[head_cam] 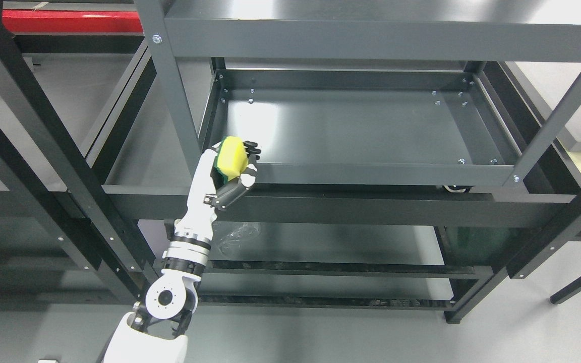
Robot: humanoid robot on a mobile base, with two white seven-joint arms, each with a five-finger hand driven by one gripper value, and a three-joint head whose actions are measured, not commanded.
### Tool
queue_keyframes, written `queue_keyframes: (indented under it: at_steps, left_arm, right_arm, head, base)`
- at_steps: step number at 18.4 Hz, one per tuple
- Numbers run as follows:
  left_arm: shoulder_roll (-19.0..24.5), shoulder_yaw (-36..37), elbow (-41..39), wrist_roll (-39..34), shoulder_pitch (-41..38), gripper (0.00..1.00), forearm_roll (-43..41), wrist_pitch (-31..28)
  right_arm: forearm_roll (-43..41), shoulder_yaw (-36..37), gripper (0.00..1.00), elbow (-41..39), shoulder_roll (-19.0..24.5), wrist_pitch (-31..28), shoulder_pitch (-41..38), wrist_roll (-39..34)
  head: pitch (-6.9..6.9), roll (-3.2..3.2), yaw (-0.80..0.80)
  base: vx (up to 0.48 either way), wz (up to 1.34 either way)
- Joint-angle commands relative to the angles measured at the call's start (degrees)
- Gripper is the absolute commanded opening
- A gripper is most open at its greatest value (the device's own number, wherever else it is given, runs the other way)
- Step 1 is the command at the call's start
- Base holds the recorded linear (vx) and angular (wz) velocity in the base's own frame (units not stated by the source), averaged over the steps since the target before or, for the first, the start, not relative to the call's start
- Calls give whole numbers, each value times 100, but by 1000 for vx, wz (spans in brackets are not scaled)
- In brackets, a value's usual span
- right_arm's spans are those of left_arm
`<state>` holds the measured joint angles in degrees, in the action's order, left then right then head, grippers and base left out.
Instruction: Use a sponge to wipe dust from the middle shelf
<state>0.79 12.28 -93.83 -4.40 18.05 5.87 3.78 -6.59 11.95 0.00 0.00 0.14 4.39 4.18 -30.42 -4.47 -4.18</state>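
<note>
Head view: left hand (230,169) clasping yellow sponge (233,156) at middle shelf (371,174) lip

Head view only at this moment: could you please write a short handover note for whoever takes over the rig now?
Left hand: shut on the yellow sponge, raised at the front left corner of the middle shelf, by its front rim.
Right hand: not in view.
Done: sponge is picked up and brought to the shelf.
Whether the sponge touches the shelf surface cannot be told; no wiped track shows.
Left: lay the sponge on the shelf floor and wipe across it, probably from the left side to the right.
</note>
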Motion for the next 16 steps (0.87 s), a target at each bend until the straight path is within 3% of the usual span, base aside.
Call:
queue_keyframes:
  at_steps: [1,16]
  left_arm:
    - [21,-736,-680,80,-231,5,423,139]
    - [21,-578,-627,89,-697,5,643,237]
  right_arm:
    - [0,0,100,-100,-100,-418,0,-4]
    - [0,0,100,-100,-100,-418,0,-5]
  head:
    - [0,0,0]
    - [0,0,0]
  base:
    - [0,0]
    - [0,0]
